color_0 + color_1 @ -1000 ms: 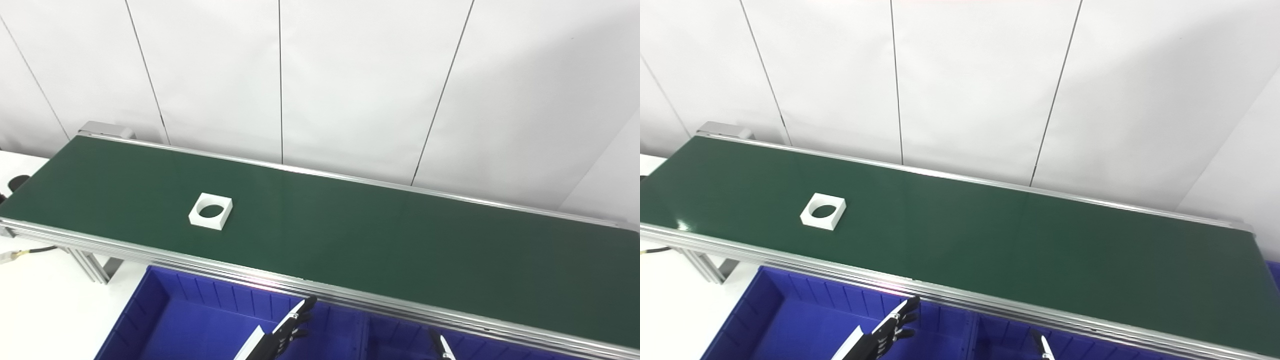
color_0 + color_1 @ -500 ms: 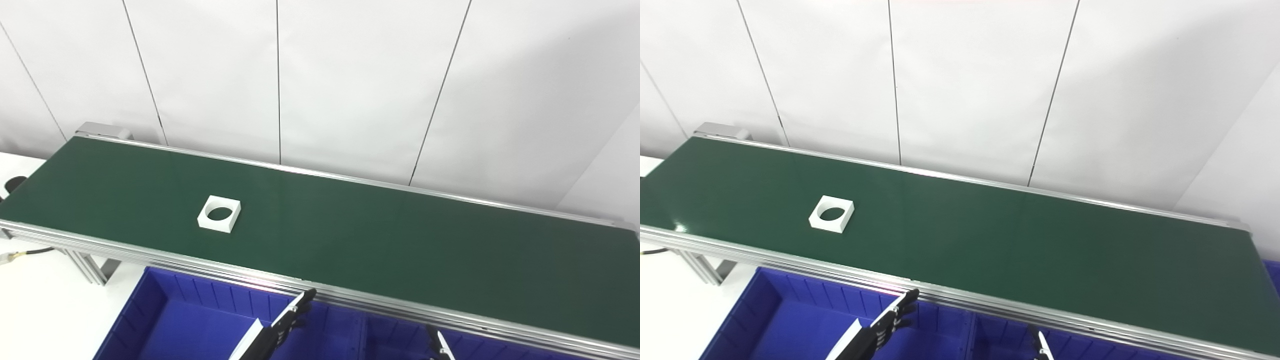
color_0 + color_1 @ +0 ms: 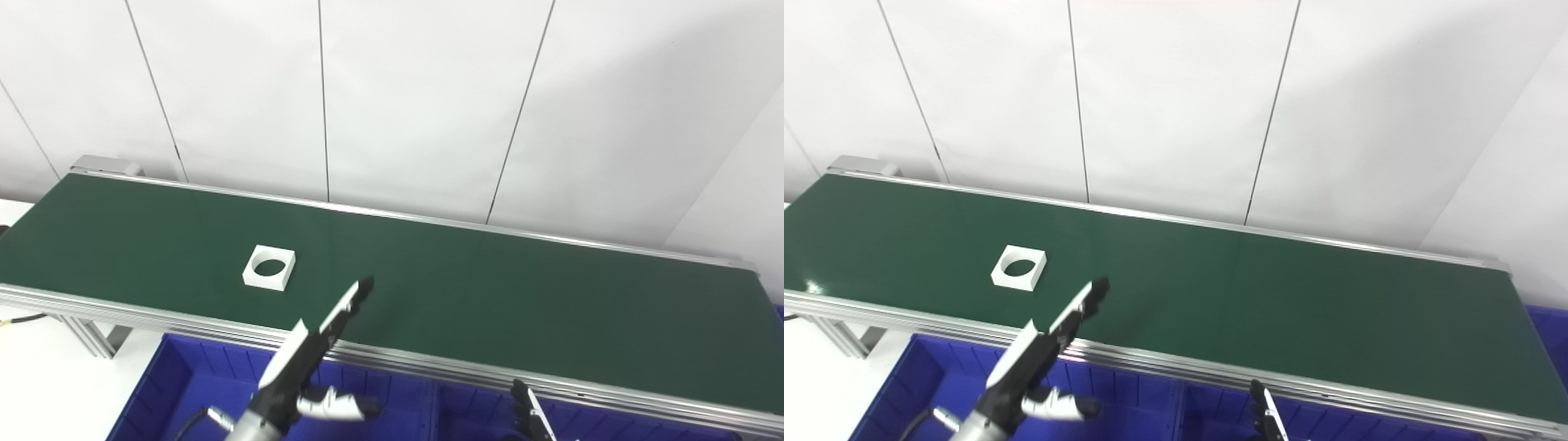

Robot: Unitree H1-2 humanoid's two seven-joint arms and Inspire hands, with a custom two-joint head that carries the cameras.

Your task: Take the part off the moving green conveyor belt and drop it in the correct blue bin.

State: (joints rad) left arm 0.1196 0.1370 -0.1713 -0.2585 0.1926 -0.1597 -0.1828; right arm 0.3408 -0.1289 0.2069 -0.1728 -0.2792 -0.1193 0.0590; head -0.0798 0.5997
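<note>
A white square part [image 3: 269, 267] with a round hole lies flat on the green conveyor belt [image 3: 490, 294], left of centre. My left hand [image 3: 309, 352] is raised over the belt's near rail, open, fingers stretched forward and thumb spread out to the side; its fingertips [image 3: 361, 286] hover to the right of the part, apart from it. Only the fingertips of my right hand [image 3: 528, 416] show at the bottom edge, over a blue bin, spread apart with nothing in them.
Blue bins [image 3: 184, 380] stand in a row below the belt's near aluminium rail [image 3: 429, 361], with a divider [image 3: 436, 407] between two of them. Another blue bin corner [image 3: 1546, 324] shows past the belt's right end. White wall panels stand behind the belt.
My left hand has risen from the bin up over the belt's near edge, fingers extended. The part has drifted slightly right along the belt. The camera has shifted a little.
</note>
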